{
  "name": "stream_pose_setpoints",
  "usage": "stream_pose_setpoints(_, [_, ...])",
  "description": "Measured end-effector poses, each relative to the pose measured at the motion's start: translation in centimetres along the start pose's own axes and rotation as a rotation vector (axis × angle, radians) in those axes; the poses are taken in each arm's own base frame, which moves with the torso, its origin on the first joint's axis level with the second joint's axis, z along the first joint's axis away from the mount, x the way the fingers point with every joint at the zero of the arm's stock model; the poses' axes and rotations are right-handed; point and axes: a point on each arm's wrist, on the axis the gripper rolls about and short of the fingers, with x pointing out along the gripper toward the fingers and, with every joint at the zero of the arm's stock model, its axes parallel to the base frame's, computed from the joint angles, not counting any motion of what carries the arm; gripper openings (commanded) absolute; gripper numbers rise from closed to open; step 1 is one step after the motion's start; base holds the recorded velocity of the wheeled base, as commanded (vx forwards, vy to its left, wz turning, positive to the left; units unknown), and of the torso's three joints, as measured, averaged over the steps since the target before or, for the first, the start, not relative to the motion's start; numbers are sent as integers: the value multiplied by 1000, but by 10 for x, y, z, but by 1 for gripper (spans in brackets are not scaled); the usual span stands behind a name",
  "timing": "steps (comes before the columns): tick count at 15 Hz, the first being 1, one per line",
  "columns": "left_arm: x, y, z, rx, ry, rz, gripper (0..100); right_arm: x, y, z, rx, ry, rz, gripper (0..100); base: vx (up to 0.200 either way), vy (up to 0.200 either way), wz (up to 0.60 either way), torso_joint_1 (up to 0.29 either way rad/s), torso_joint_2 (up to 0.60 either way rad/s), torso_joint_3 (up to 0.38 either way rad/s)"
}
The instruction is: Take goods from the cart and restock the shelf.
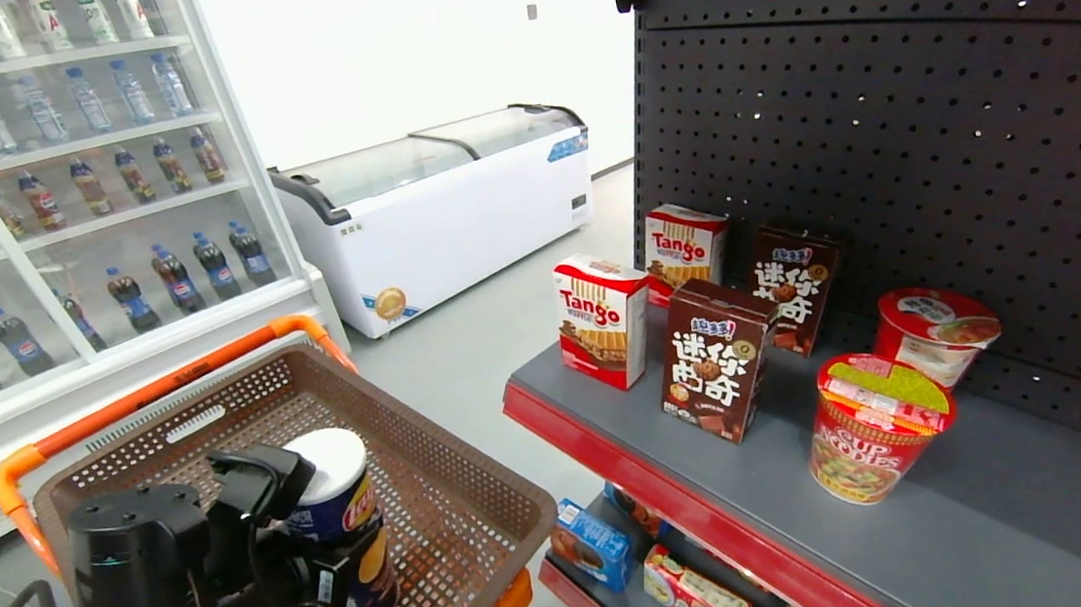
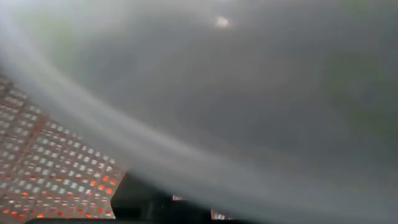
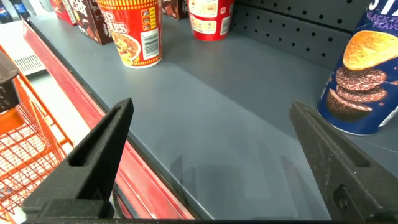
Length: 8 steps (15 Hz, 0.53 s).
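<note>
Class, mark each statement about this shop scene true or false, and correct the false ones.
1. The left end effector grips a white-lidded chip can at the cart's brown basket. True.
2. The right end effector is open over the shelf, holding nothing. True.
3. Three noodle cups stand there. False: there are two cup noodles.
4. The wafer boxes lie flat. False: both Tango boxes stand upright.
</note>
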Motion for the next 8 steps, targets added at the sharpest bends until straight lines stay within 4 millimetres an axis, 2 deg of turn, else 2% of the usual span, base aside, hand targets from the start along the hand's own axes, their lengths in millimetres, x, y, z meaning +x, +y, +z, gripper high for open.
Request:
stream_pose_setpoints(4, [-30,3,20,-26,46,36,0,0,0,0,0,0,0,100,0,0,0,0,0,0])
stream_pose_setpoints(8, [-75,4,42,-64,84,34,0,0,0,0,0,0,-1,100,0,0,0,0,0,0])
